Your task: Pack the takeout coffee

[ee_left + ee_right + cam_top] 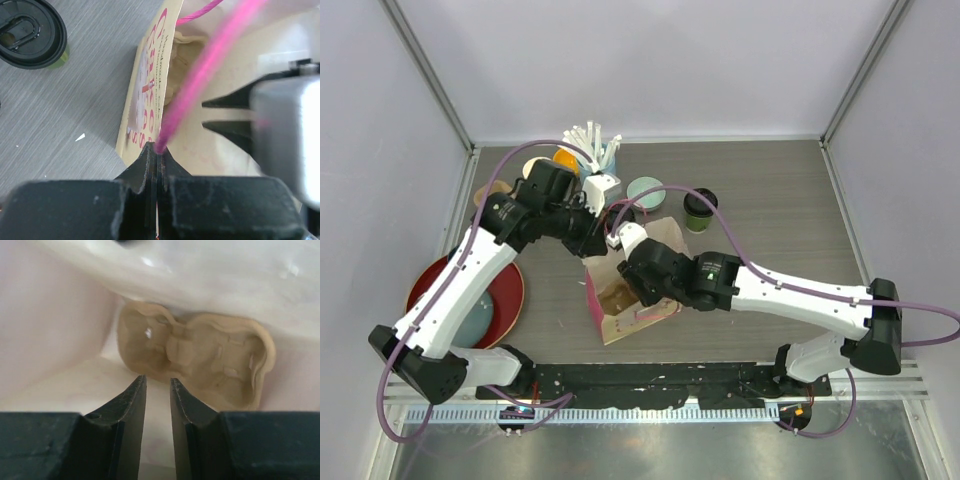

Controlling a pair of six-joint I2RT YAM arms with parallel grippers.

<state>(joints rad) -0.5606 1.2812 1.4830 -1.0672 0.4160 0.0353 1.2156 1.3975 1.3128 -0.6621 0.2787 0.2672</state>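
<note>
Left gripper point(158, 150) clamps kraft paper bag's point(145, 90) pink cord handle point(202, 75); right gripper point(157, 386) barely ajar, empty; hold mouth wide; dark-green lidded cup point(700, 210) 1 o'clock.

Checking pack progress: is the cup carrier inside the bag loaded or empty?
Empty. The right wrist view shows the pulp carrier with bare wells at the bottom of the bag; two lidded cups stand outside on the table.

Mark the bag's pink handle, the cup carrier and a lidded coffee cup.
pink handle point(200, 75): left wrist view, mid-cord.
cup carrier point(200, 355): right wrist view, ridge between wells.
lidded coffee cup point(30, 27): left wrist view, black lid top.
</note>
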